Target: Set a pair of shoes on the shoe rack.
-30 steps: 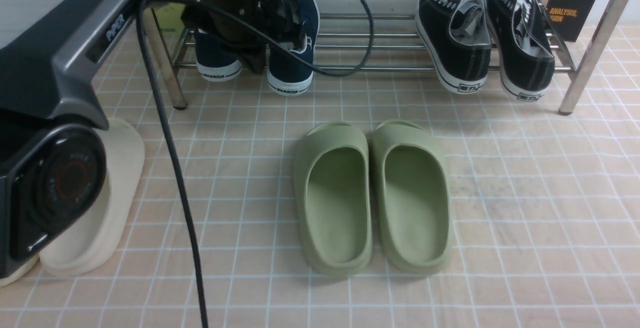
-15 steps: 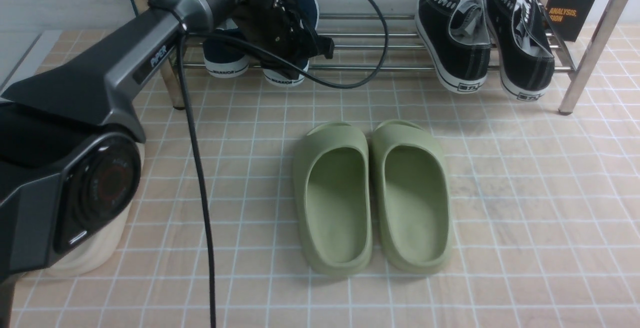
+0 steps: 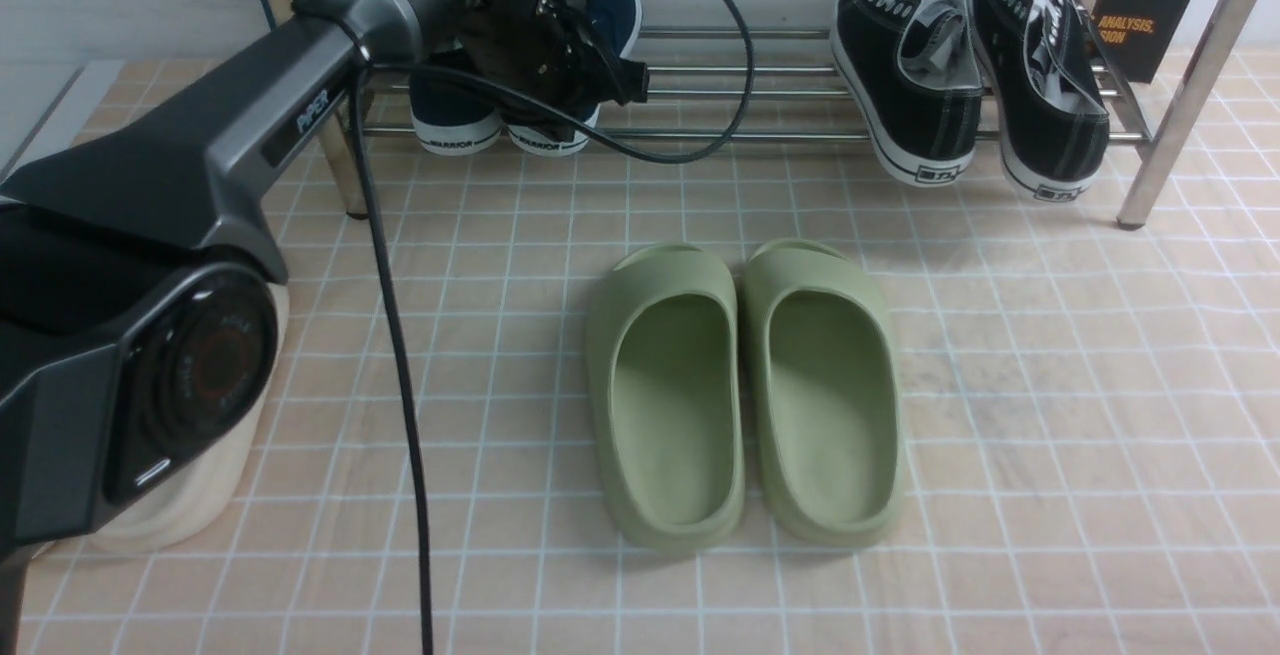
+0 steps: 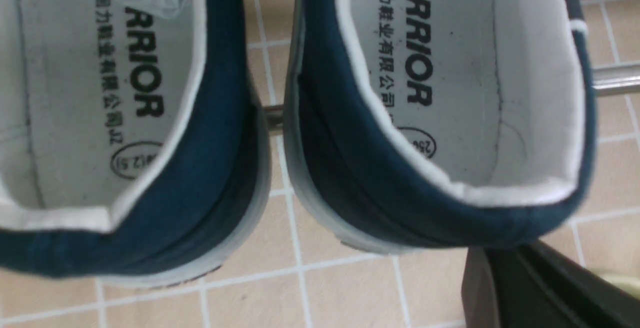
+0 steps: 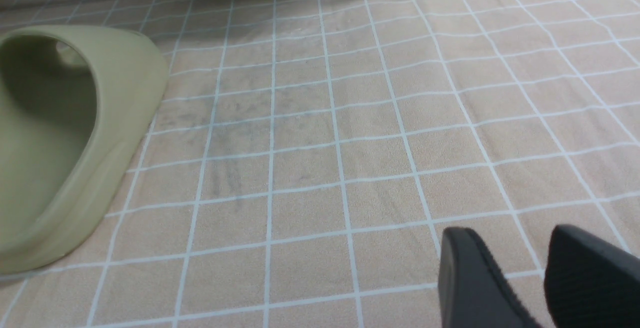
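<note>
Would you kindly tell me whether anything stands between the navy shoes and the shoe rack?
Nothing visible does: both navy shoes already sit on the shoe rack's lower bars, at its left end, well apart from the black sneakers.

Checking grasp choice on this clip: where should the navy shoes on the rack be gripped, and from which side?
Probably best to pinch the two neighbouring inner walls near the heels, coming from above on the robot's side. The navy shoes sit close together on the shoe rack, heels toward the robot and openings up, so those thin walls stand exposed together.
</note>
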Controlling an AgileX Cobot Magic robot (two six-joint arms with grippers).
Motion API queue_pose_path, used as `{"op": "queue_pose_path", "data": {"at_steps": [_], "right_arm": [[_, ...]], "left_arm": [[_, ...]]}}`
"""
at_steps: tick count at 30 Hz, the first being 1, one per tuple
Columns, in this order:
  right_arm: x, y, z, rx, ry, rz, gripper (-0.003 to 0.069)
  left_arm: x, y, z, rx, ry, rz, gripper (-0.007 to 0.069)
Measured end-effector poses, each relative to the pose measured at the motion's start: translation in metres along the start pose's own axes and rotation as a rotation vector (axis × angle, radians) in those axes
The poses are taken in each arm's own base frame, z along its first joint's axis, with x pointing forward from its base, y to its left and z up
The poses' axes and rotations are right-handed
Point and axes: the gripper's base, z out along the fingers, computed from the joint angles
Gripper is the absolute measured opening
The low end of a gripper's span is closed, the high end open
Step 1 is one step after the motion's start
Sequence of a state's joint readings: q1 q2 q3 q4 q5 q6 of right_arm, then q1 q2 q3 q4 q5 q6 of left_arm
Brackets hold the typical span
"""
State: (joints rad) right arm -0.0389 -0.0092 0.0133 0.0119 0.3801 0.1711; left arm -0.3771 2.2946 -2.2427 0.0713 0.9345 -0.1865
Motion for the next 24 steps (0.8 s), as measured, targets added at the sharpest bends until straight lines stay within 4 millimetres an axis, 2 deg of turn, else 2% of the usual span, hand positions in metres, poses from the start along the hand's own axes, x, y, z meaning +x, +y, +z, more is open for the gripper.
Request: {"op": "queue_pose_path", "data": {"at_steps": [4, 7, 8, 10, 12, 16, 17, 18, 20, 21, 23, 24], "right_arm": [[0.000, 0.000, 0.000, 0.000, 0.000, 0.000, 0.0239], [0.000, 0.000, 0.000, 0.000, 0.000, 0.000, 0.0239], [0.000, 0.000, 0.000, 0.000, 0.000, 0.000, 0.0239], [0.000, 0.000, 0.000, 0.000, 0.000, 0.000, 0.0239], [0.000, 0.000, 0.000, 0.000, 0.000, 0.000, 0.0239], [0.000, 0.000, 0.000, 0.000, 0.000, 0.000, 0.0239], [0.000, 0.000, 0.000, 0.000, 0.000, 0.000, 0.0239], [0.000, 0.000, 0.000, 0.000, 0.000, 0.000, 0.0239], [0.000, 0.000, 0.000, 0.000, 0.000, 0.000, 0.0239], [0.000, 0.000, 0.000, 0.000, 0.000, 0.000, 0.0239], [0.000, 0.000, 0.000, 0.000, 0.000, 0.000, 0.0239], [0.000, 0.000, 0.000, 0.000, 0.000, 0.000, 0.0239]], "left_arm": [[-0.008, 0.001, -0.029, 0.000, -0.018, 0.068, 0.0022], [-0.022, 0.005, -0.077, -0.017, -0.096, 0.115, 0.0022], [-0.023, 0.005, -0.080, -0.023, -0.101, 0.122, 0.0022], [-0.029, 0.011, -0.114, -0.074, -0.145, 0.155, 0.0022], [-0.029, 0.019, -0.144, -0.147, -0.137, 0.180, 0.0022], [-0.024, 0.029, -0.187, -0.213, -0.113, 0.178, 0.0022], [-0.023, 0.030, -0.200, -0.217, -0.122, 0.175, 0.0022], [-0.023, 0.030, -0.203, -0.219, -0.126, 0.176, 0.0022], [-0.022, 0.032, -0.238, -0.216, -0.183, 0.167, 0.0022], [-0.022, 0.033, -0.244, -0.216, -0.195, 0.165, 0.0022], [-0.015, 0.033, -0.283, -0.180, -0.259, 0.148, 0.0022], [-0.013, 0.033, -0.285, -0.176, -0.258, 0.147, 0.0022]]}}
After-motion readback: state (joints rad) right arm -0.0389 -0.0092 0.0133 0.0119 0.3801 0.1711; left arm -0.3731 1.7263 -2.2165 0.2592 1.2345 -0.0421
